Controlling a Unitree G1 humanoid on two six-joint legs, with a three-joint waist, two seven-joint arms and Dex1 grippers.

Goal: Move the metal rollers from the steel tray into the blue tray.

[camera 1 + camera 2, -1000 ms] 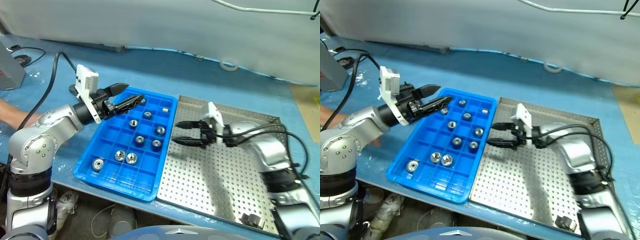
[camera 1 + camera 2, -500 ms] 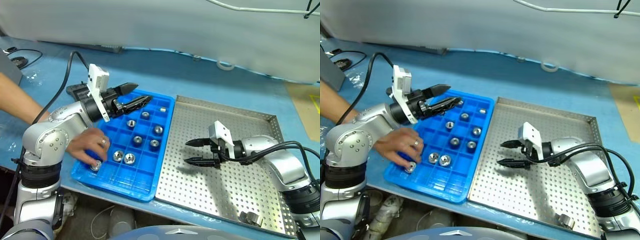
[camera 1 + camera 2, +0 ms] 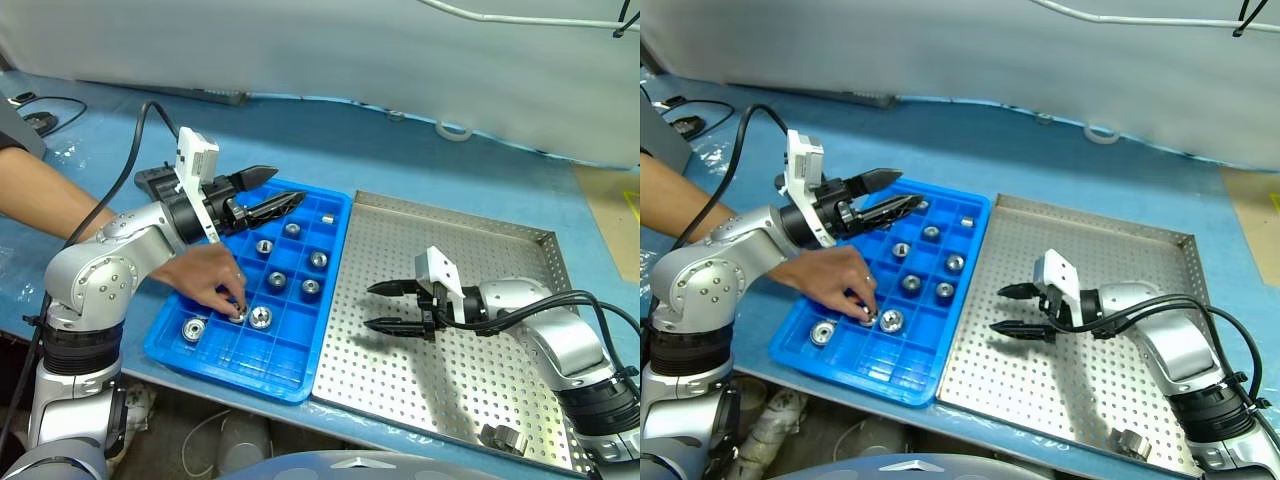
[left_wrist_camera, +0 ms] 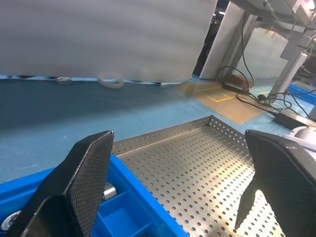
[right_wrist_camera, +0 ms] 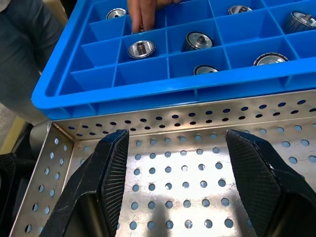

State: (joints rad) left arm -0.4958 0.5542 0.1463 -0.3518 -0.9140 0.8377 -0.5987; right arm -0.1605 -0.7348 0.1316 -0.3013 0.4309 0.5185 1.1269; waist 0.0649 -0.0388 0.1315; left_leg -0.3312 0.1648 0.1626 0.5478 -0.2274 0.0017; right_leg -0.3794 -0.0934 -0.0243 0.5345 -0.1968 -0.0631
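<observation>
Now a person's hand is reaching into the blue tray, where a second ago there was none.

I am holding my right gripper with fingers apart and empty over the steel tray, lower and farther from the blue tray than before; my left gripper is hanging wide open over the blue tray's far end. Most metal rollers are already lying in compartments; one is waiting at the steel tray's near corner. So I should wait for the hand. Everything is standing on a blue table, with a white sheet behind.

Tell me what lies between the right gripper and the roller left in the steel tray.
Bare perforated floor of the steel tray separates the right gripper from the roller, seen from the head.
</observation>
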